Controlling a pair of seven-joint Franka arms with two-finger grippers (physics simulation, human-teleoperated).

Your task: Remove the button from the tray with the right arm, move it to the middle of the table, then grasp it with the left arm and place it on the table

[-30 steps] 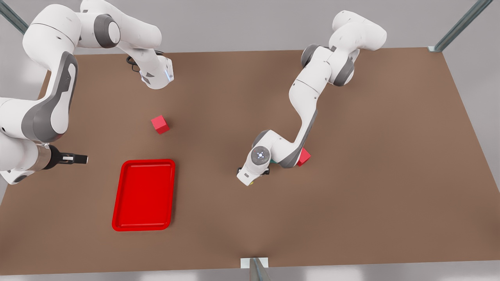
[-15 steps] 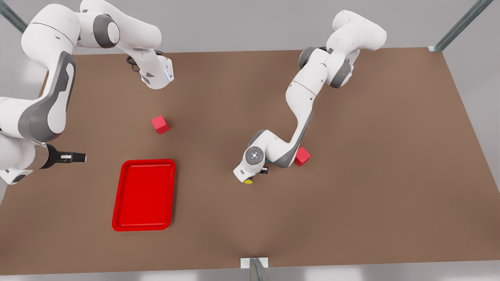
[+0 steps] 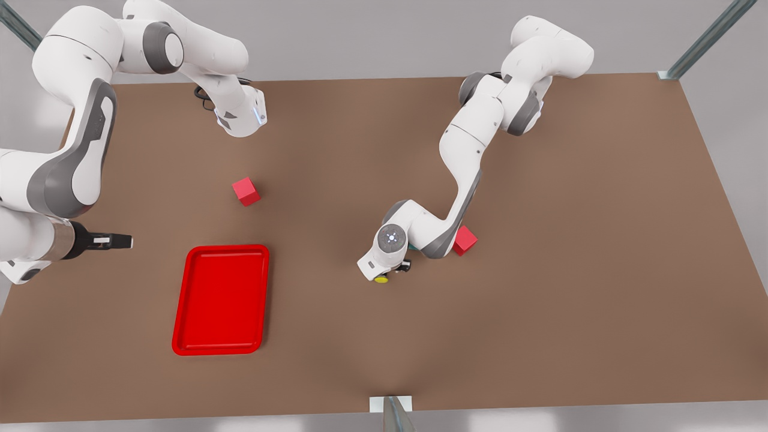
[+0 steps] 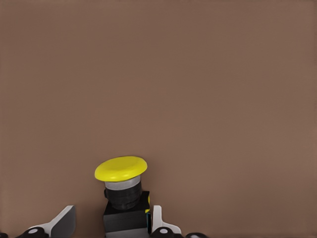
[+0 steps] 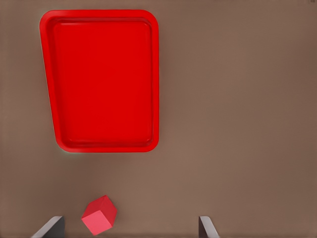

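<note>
I count one button (image 3: 381, 279) with a yellow cap, one red tray (image 3: 221, 299) and two red cubes, one (image 3: 246, 191) near the tray and one (image 3: 465, 240) beside the far arm. There are two white arms on my screen, each with one tool, over one brown worktop (image 3: 600, 240).

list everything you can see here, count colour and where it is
button: one, yellow cap on a dark grey body, near the table's middle, between the left tool's fingers
tray: one, bright red, toward the front view's left, nothing in it
red cubes: two, one beyond the tray, one partly behind the left arm
table: one, brown
left tool: one, low over the table's middle, fingers either side of the button's body, grip cannot be told
right tool: one, open, high above the tray and nearby cube
</note>
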